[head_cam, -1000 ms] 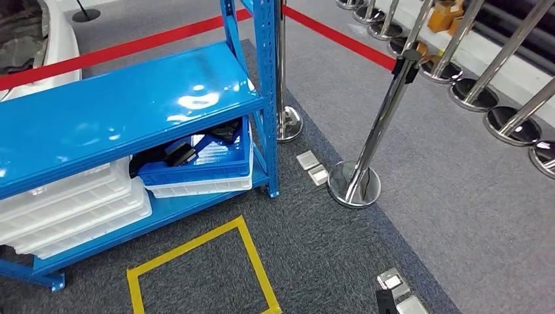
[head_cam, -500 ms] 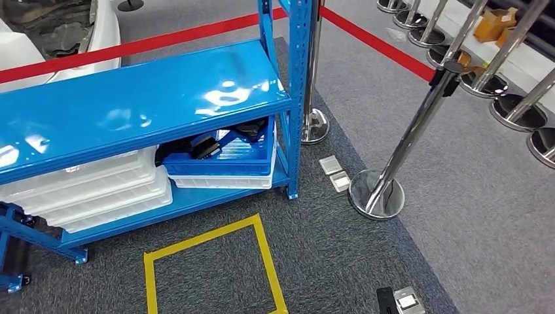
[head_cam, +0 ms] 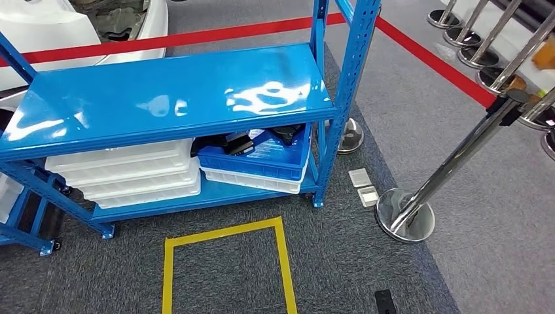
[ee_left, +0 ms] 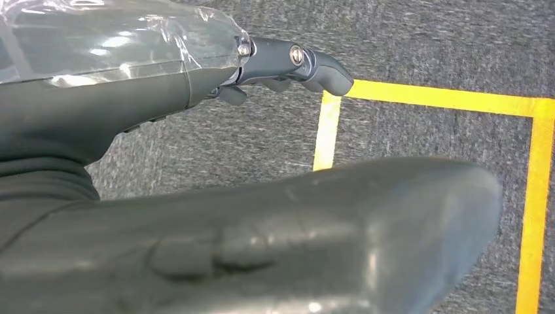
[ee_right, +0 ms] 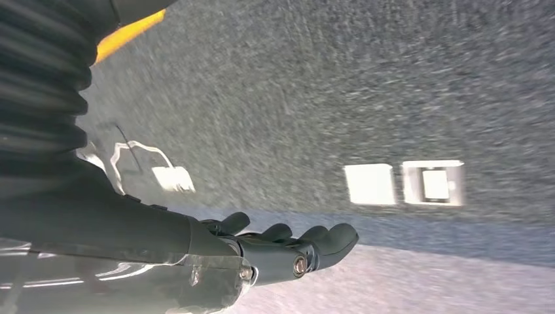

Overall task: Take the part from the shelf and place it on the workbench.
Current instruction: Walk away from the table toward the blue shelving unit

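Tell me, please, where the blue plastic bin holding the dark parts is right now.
In the head view, the blue plastic bin sits on a white tray, at the right end of the blue metal shelf's bottom level.

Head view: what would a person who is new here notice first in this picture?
First, the glossy blue shelf across the upper left, with a blue tray of dark parts beside stacked white trays on its lower level. Next, the yellow tape square on the grey carpet in front, and the chrome stanchion to the right.
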You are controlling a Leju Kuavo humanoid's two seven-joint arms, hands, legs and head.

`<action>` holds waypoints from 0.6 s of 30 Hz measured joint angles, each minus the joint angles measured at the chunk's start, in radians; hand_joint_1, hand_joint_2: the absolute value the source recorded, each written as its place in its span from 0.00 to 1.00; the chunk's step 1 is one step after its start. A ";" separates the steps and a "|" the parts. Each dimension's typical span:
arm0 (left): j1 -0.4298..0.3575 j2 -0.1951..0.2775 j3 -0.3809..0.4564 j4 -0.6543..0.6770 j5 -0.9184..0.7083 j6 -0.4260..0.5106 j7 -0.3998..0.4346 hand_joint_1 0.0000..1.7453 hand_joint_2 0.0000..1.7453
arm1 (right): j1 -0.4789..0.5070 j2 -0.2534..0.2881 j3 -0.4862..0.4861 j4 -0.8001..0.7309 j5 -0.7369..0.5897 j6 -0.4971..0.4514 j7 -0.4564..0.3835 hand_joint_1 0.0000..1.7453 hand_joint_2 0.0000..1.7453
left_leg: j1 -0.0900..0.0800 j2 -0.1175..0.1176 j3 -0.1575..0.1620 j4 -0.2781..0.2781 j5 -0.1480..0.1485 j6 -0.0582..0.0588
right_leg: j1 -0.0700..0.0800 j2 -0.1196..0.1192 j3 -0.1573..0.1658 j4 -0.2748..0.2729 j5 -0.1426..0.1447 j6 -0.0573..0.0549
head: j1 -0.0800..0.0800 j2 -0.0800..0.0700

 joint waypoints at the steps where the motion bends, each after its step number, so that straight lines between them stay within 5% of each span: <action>1: -0.001 0.000 0.000 0.000 0.000 0.000 0.000 0.00 0.00 | 0.000 0.000 0.000 0.002 0.000 0.000 0.002 0.00 1.00 | 0.000 -0.008 -0.003 0.002 0.000 -0.005 | 0.002 0.002 0.002 -0.003 -0.005 -0.005 | 0.000 0.000; 3: 0.000 0.000 0.000 0.000 0.000 0.001 0.000 0.00 0.00 | 0.000 0.001 0.000 0.006 0.000 0.000 0.004 0.00 1.00 | 0.003 -0.015 -0.004 0.004 -0.001 -0.014 | 0.002 -0.015 0.006 -0.009 -0.002 -0.016 | -0.001 0.000; 5: -0.001 0.001 0.000 0.000 0.000 0.002 0.000 0.00 0.00 | -0.002 0.001 0.000 0.009 0.002 0.000 0.004 0.00 1.00 | 0.002 0.017 -0.018 0.042 -0.025 -0.027 | 0.000 -0.035 0.012 -0.016 0.000 -0.027 | -0.008 0.000; 7: -0.002 0.001 0.000 0.000 0.000 0.002 0.000 0.00 0.00 | -0.001 0.001 0.000 0.010 0.003 0.000 0.005 0.00 1.00 | 0.005 0.057 -0.069 0.150 -0.078 -0.039 | 0.001 -0.058 0.017 -0.018 -0.003 -0.034 | -0.016 0.000; 9: -0.002 0.001 0.000 0.000 0.000 0.002 0.000 0.00 0.00 | 0.000 0.001 -0.001 0.013 0.003 0.000 0.007 0.00 1.00 | 0.010 0.068 -0.126 0.257 -0.113 -0.045 | 0.002 -0.081 0.020 -0.018 -0.007 -0.037 | -0.017 0.000; 10: -0.001 0.001 0.000 0.000 0.000 0.002 0.000 0.00 0.00 | 0.000 0.001 -0.002 0.015 0.002 0.000 0.009 0.00 1.00 | 0.011 0.070 -0.134 0.268 -0.104 -0.046 | 0.002 -0.090 0.023 -0.017 -0.010 -0.037 | -0.017 0.000; 12: 0.000 0.001 0.000 0.000 0.000 0.002 0.000 0.00 0.00 | -0.003 0.001 -0.004 0.021 -0.001 0.000 0.012 0.00 1.00 | 0.013 0.078 -0.094 0.179 -0.041 -0.042 | 0.001 -0.103 0.031 -0.017 -0.016 -0.033 | -0.017 0.000; 14: 0.000 0.001 0.000 0.000 -0.001 0.002 0.001 0.00 0.00 | -0.008 0.001 -0.007 0.032 -0.004 0.000 0.015 0.00 0.50 | 0.009 0.091 -0.035 0.053 0.010 -0.032 | 0.002 -0.111 0.039 -0.018 -0.022 -0.026 | -0.017 0.000; 16: 0.001 0.001 0.000 0.000 -0.001 0.002 0.003 0.00 0.00 | -0.015 0.000 -0.012 0.048 -0.006 0.001 0.017 0.00 0.00 | 0.002 0.098 -0.015 0.004 0.015 -0.024 | 0.003 -0.115 0.043 -0.022 -0.025 -0.017 | -0.017 0.000; 18: 0.002 0.001 0.000 0.000 0.000 0.002 0.005 0.00 0.00 | -0.020 -0.002 -0.015 0.065 -0.005 0.002 0.017 0.00 0.00 | 0.002 0.094 -0.012 -0.008 0.016 -0.015 | 0.003 -0.116 0.049 -0.028 -0.026 -0.006 | -0.016 0.000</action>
